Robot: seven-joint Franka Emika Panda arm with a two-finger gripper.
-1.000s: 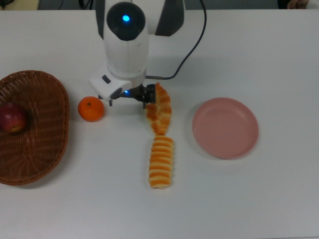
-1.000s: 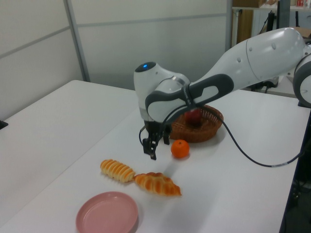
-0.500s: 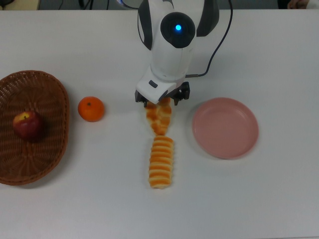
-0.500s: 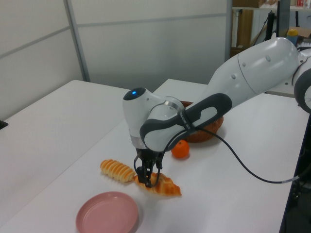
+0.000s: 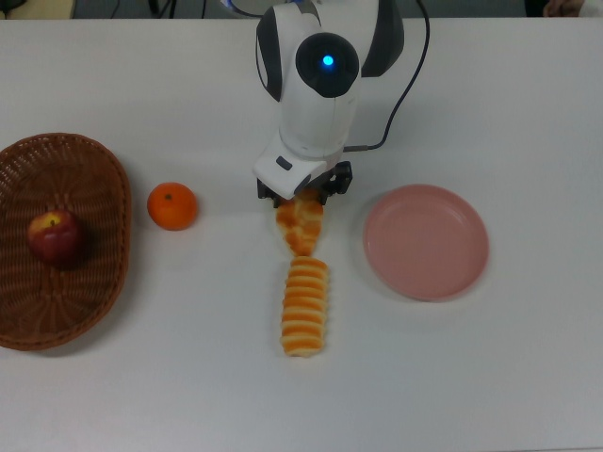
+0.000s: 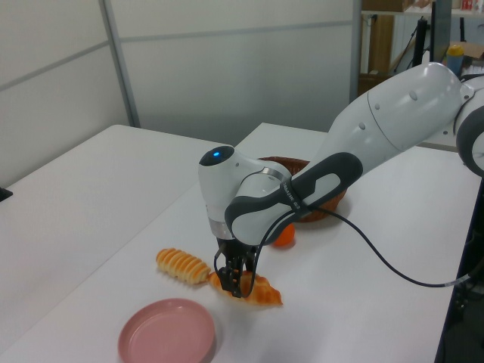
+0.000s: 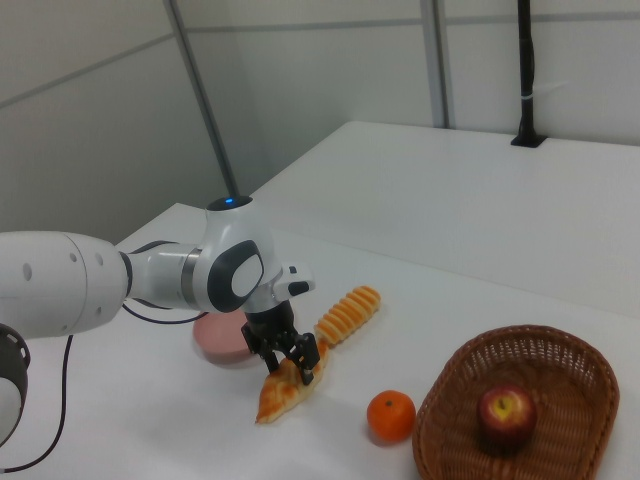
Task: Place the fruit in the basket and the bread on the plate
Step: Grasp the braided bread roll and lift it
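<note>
Task progress, listed from the near edge of the top view to the far edge. The ridged loaf (image 5: 304, 308) lies nearest on the white table (image 5: 490, 377), untouched, its far end just beside the tip of the braided pastry (image 5: 300, 226). To the top view's right, the pink plate (image 5: 427, 242) holds nothing. To the top view's left, the wicker basket (image 5: 94, 188) contains the red apple (image 5: 53, 234), so one fruit appears placed; the mandarin (image 5: 171, 206) sits on the table just outside the basket rim. Farther back, the gripper (image 6: 236, 281) is lowered onto the far end of the braided pastry, fingers narrowed on either side of it, still closing and not yet gripping it; it has not left the table. Remaining, by this evidence: both breads to the plate and the mandarin to the basket.
</note>
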